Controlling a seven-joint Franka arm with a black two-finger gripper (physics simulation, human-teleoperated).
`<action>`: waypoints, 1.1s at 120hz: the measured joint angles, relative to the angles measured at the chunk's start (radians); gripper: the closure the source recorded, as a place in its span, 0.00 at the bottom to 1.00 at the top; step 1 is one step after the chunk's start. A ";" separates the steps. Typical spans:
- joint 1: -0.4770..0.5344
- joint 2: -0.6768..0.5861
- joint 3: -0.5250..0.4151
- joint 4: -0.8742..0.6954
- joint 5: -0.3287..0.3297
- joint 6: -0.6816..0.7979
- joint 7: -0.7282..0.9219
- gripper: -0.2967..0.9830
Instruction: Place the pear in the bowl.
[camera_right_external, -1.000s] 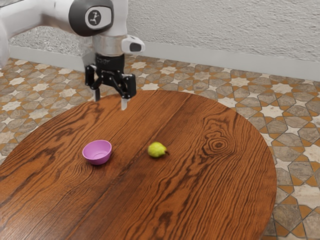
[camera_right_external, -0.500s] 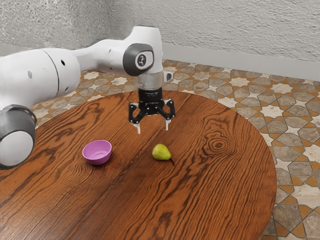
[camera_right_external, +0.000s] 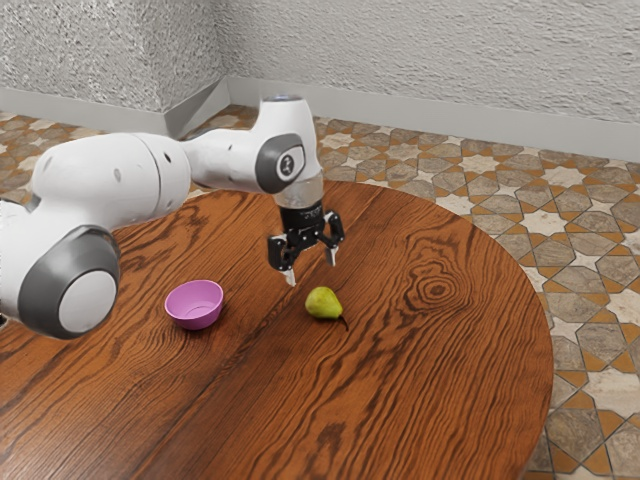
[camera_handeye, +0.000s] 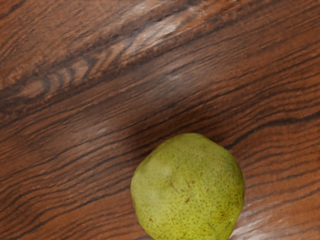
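My gripper (camera_right_external: 312, 268) hangs wide, close above the pear (camera_right_external: 322, 303); pear lies on the table (camera_right_external: 430, 390); bowl (camera_right_external: 195, 318) upright, well apart, toward the exterior view's left; wood grain between them.

Glossy grained wood table (camera_right_external: 420, 380), speckled pear (camera_right_external: 322, 303), bowl (camera_right_external: 195, 305) perhaps smooth plastic

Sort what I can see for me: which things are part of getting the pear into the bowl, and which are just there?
Part of the job:
- pear, lying on the table
- bowl, where the pear should go
- pincer, open, near the pear

Just there:
- table, merely holding things up
- tiled floor
- wall
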 joint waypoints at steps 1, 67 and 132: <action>0.000 0.002 0.000 0.000 -0.001 0.005 -0.003 0.23; 0.010 0.103 -0.005 -0.023 -0.069 0.183 -0.139 0.23; 0.013 0.107 -0.027 -0.054 -0.100 0.214 -0.183 0.23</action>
